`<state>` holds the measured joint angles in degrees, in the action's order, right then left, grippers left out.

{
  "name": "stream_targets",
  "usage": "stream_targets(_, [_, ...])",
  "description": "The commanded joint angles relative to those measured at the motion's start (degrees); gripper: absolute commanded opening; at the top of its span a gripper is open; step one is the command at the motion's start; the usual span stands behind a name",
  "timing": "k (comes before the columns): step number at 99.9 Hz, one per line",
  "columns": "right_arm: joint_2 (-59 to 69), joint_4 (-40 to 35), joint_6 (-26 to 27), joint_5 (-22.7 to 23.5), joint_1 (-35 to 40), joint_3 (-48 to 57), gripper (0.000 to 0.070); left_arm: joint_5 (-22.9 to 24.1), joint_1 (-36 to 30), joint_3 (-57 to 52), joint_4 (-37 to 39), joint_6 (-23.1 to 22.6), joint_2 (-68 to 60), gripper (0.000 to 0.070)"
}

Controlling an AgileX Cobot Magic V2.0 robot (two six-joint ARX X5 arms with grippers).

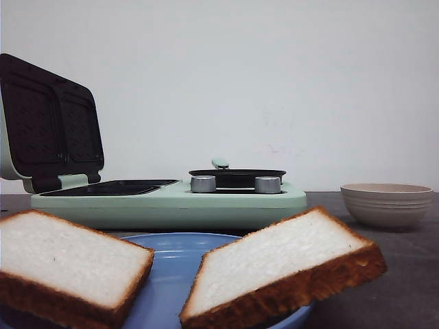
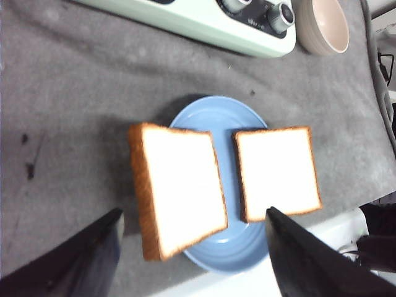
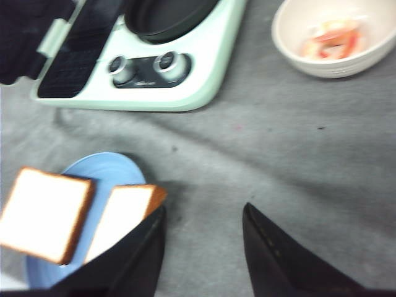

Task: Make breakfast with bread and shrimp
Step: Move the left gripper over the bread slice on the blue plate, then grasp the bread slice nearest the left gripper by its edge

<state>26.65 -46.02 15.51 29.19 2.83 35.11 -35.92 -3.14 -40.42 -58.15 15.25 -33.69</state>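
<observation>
Left gripper: jaws are spread wide and nothing is held. Both fingers are seen dark, the left one hovering above bare grey cloth, the right one by the near rim of the plate.

Right gripper: jaws are spread and nothing is held; bare grey cloth is seen between them.

Bread, left slice: a thick white slice with golden-brown crust is laid tilted on the blue plate, overhanging its rim. It is placed between the left gripper's jaws, just ahead of them and nearer the left finger.

Bread, right slice: laid beside the first, apart by a narrow gap, also overhanging the rim. It is found just ahead of the left gripper's right finger. From the right gripper it lies just beside the left finger, partly hidden behind it.

Shrimp: reddish-orange pieces are seen, blurred, inside the beige bowl. The bowl is set well ahead of the right gripper's jaws, toward the right finger's side.

Breakfast maker: a pale green appliance is placed well beyond both pairs of jaws. Its lid is raised, dark grill plates are exposed, two silver knobs are fitted, and a black pan is set on it.
</observation>
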Motion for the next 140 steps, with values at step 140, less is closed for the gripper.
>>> stream_targets(140, [0.17, 0.59, 0.57, 2.38, 0.04, 0.57, 0.0241, -2.62, -8.96, 7.41, 12.5, -0.42, -25.27, 0.0521])
